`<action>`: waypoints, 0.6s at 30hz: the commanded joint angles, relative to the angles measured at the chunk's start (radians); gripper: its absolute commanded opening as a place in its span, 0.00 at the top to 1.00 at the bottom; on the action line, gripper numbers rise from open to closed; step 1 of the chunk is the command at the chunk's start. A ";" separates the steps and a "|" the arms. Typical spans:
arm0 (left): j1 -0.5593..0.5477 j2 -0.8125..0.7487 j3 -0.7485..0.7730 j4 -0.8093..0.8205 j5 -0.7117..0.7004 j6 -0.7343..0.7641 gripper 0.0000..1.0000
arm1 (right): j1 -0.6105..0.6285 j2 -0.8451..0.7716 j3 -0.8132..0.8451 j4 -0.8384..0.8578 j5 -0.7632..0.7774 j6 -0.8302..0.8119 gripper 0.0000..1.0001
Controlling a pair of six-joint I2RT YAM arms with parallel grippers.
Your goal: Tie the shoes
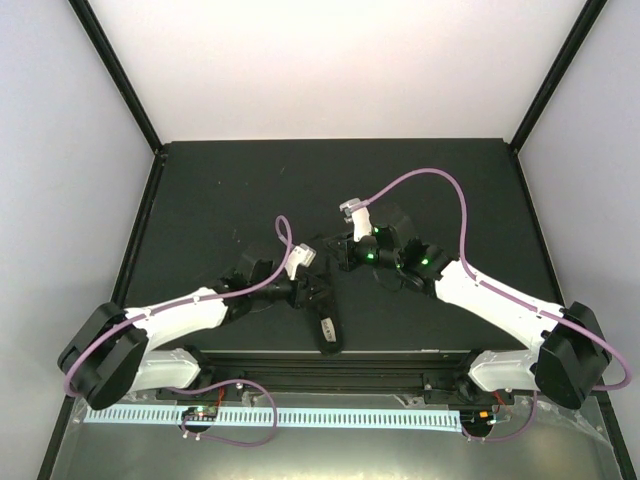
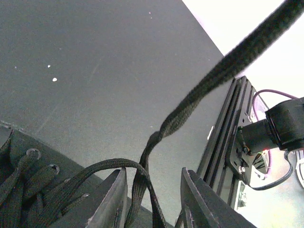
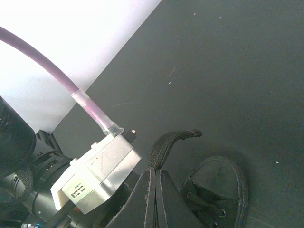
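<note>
Black tabletop (image 1: 250, 190), shoe (image 1: 327, 330) beneath left tool (image 1: 316, 292), lace (image 2: 190, 104) between its parted fingers (image 2: 111, 199)

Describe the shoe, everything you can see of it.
The shoe is small, narrow, black and canvas-looking, with ringed eyelets and flat woven black laces. It lies on the dark table near the front edge, between the two arms. One lace runs taut up between the parted fingers of the left gripper; the right gripper is shut on another lace stretch. No bow visible.
</note>
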 commanded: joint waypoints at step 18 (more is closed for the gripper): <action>0.006 0.049 0.087 0.012 -0.083 0.013 0.66 | 0.027 -0.006 0.021 0.031 -0.038 0.017 0.98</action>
